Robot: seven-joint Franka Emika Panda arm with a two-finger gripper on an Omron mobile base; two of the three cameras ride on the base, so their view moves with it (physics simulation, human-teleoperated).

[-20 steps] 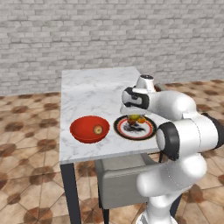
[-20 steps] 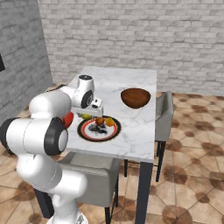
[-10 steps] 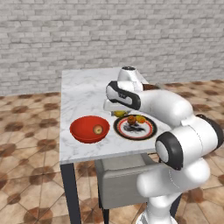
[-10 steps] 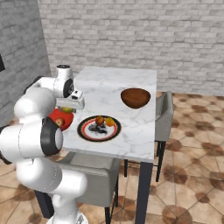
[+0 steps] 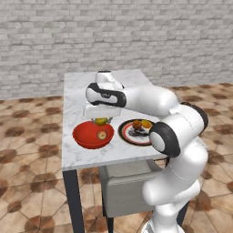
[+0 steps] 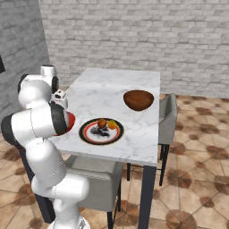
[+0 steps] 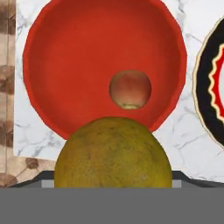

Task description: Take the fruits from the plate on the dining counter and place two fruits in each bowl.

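Held a yellow-green fruit [image 7: 113,152] in the gripper [image 5: 101,120], fingers closed around it, right above the red bowl [image 5: 92,134]. Hung over the bowl's rim in the hand view, with a red fruit [image 7: 130,89] already lying inside. Sat beside the bowl on the marble counter [image 6: 115,96]: the black-rimmed plate [image 6: 101,131], carrying an orange fruit [image 6: 112,124] and a tan fruit [image 6: 102,123] at its far side. Stood farther back, well apart from the plate: the brown bowl [image 6: 138,99].
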